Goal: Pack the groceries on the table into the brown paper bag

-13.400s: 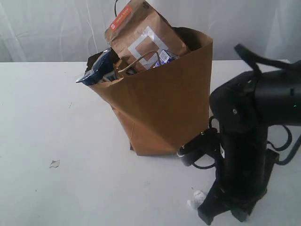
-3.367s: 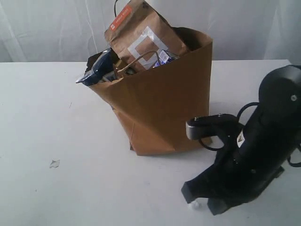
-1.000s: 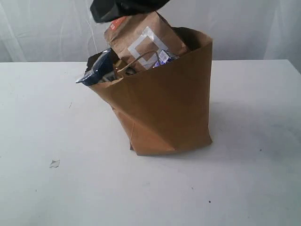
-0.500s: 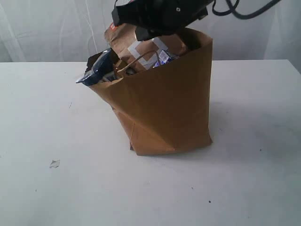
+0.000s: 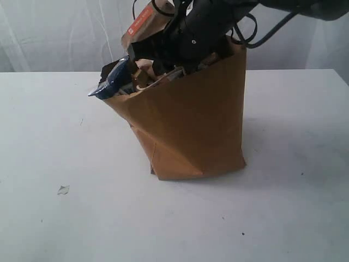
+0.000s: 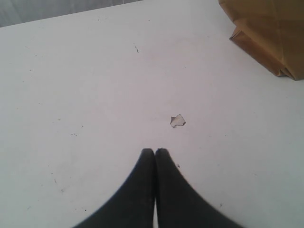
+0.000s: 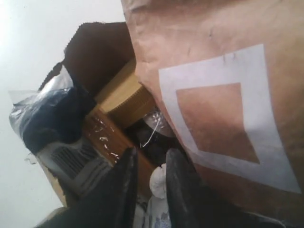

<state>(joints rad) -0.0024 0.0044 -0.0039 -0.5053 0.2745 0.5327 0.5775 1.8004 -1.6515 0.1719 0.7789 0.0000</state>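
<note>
The brown paper bag (image 5: pixel 191 125) stands upright in the middle of the exterior view, on the white table (image 5: pixel 49 136), and its lower left side is creased inward. The right arm (image 5: pixel 203 27) comes down from the upper right of the frame into the bag's open mouth. The kraft pouch with orange strip (image 5: pixel 139 23) sticks out of the top, leaning toward the upper left. The long printed packet (image 5: pixel 110 82), dark blue, juts over the bag's left rim.

In the right wrist view the right gripper (image 7: pixel 148 156) is inside the bag, just beside the pouch's white square mark. Its 2 fingers are parted by a narrow gap with nothing pinched at the tips. A small pale thing shows through the gap, too unclear to name. The tan lid (image 7: pixel 122 99) of a jar lies just beyond the fingertips.

The left gripper (image 6: pixel 155 154) hangs over bare table, its 2 fingers pressed together. A small torn scrap (image 6: pixel 177 121) lies near them, and the bag's bottom corner is well apart.
</note>
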